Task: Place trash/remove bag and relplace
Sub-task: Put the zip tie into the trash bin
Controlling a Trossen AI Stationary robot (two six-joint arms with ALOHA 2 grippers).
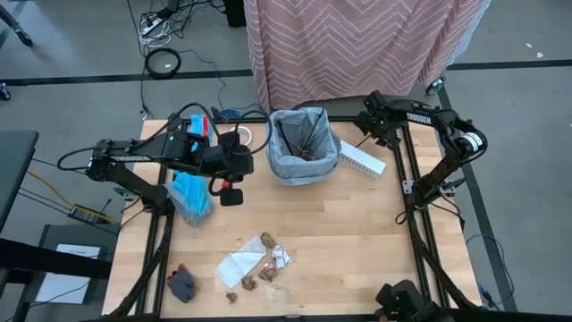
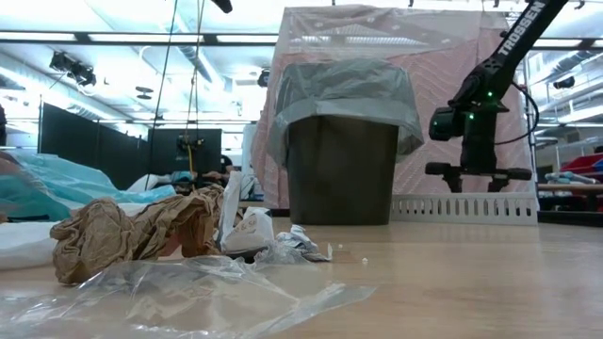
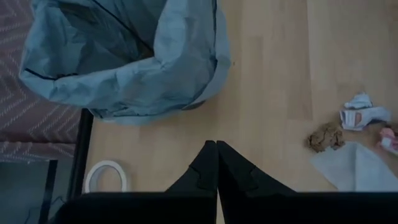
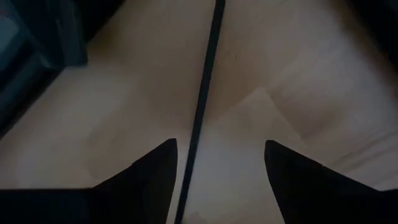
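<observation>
Where bin stands, grey bag [image 1: 304,148] crinkled, draped over rim.

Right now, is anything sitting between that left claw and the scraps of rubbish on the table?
Nothing visible blocks it. The left gripper, jaws shut, hovers beside the grey-lined bin, and bare wood lies between it and the trash nearer the table's front. The turquoise bag lies off to the side, out of that path.

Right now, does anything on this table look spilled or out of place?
Yes. Crumpled brown paper wads and white paper bits lie scattered on the wooden table, outside the grey-bagged bin. A turquoise plastic bag sits crumpled near the left edge.
</observation>
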